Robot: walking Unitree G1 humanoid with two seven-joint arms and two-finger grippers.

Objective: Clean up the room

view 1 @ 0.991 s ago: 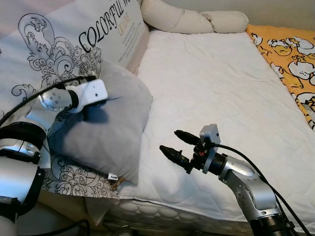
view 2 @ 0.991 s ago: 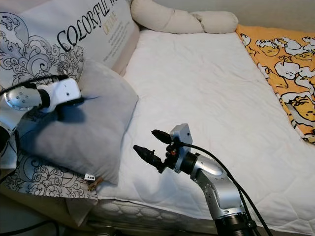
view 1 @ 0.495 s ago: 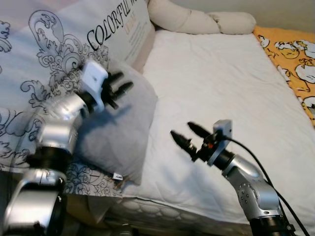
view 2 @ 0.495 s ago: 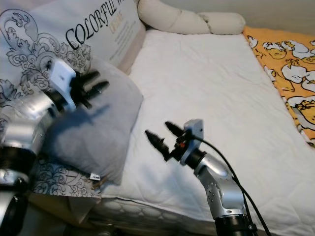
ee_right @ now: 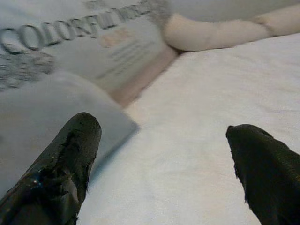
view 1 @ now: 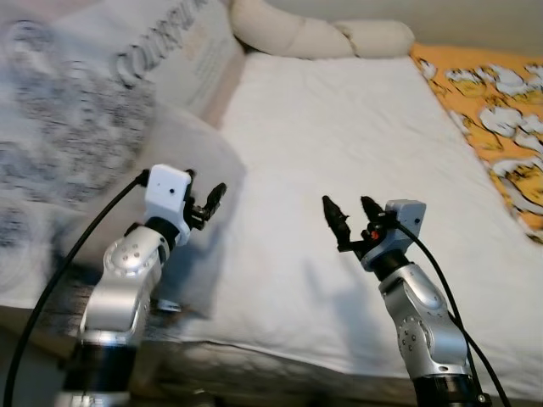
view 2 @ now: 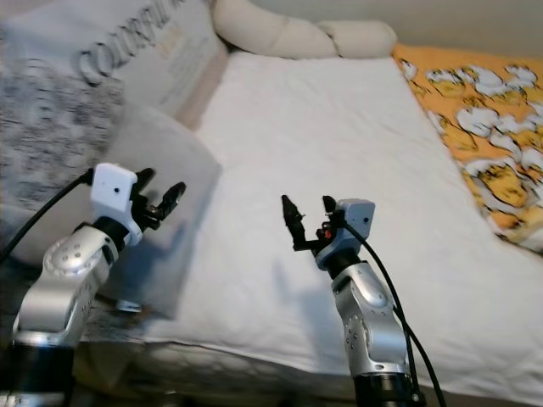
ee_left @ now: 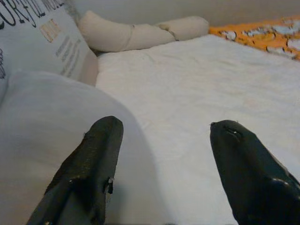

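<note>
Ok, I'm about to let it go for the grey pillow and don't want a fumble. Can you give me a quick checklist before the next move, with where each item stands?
1. Left tool open: ok, its fingers are spread with nothing between them.
2. Right tool open and empty: ok.
3. Grey pillow within the left tool's path: ok, it lies just ahead of and below the fingers.
4. Left tool touching the pillow: not ok, it hovers above the pillow's edge.
5. Right tool clear of the pillow: ok, it hangs over the white mattress.
6. Sharp head view: not ok, the printed cushion is blurred.
</note>
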